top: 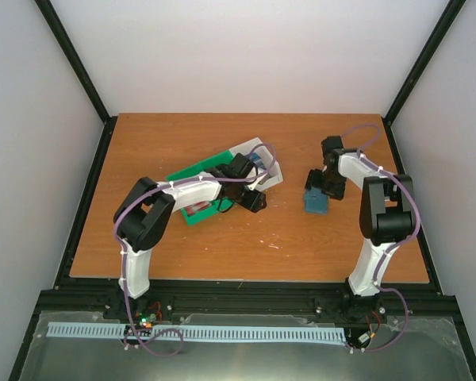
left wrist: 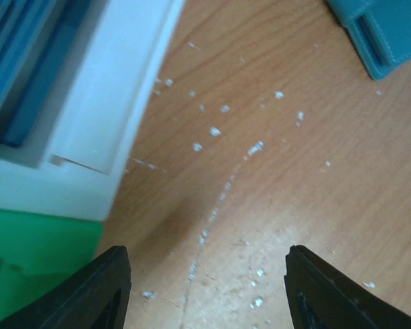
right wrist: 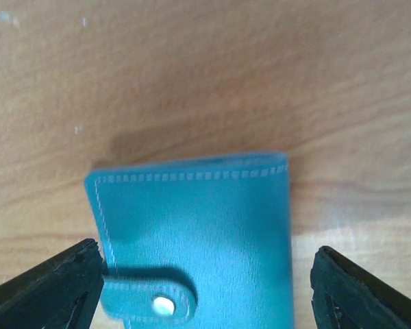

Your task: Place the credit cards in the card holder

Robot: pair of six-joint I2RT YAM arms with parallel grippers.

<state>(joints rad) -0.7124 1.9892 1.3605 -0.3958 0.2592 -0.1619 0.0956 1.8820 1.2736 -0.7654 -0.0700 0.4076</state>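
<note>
The desk (top: 246,246) is a warm orange-brown wood board, boxed in by plain white walls (top: 246,55) with black frame posts (top: 71,59) running up the corners. Up close its grain is peppered with small white flecks and a faint pale scratch line. At the near edge sits a black rail, and below it a white slotted strip (top: 198,332) lies on grey metal.

Left of centre, a green bin (top: 189,176) and a white bin (top: 263,171) lie side by side at an angle. The white bin holds blue credit cards (left wrist: 14,68), standing on edge. A red piece (top: 197,209) shows in the green bin, too small to make out.

The left pincer (left wrist: 205,295) hangs just beside the white bin's corner. Its jaws stand wide, with only bare wood between them.

The card holder (right wrist: 192,219) lies flat on the desk right of centre, well apart from the bins. It is teal with pale stitching, folded closed, its snap tab (right wrist: 154,301) fastened over the edge. The right pincer (right wrist: 205,295) hovers over it, jaws spread wide to either side. The finger by the tab is very close to the holder, and I cannot tell whether it touches. The other finger stands clear of the opposite edge.
</note>
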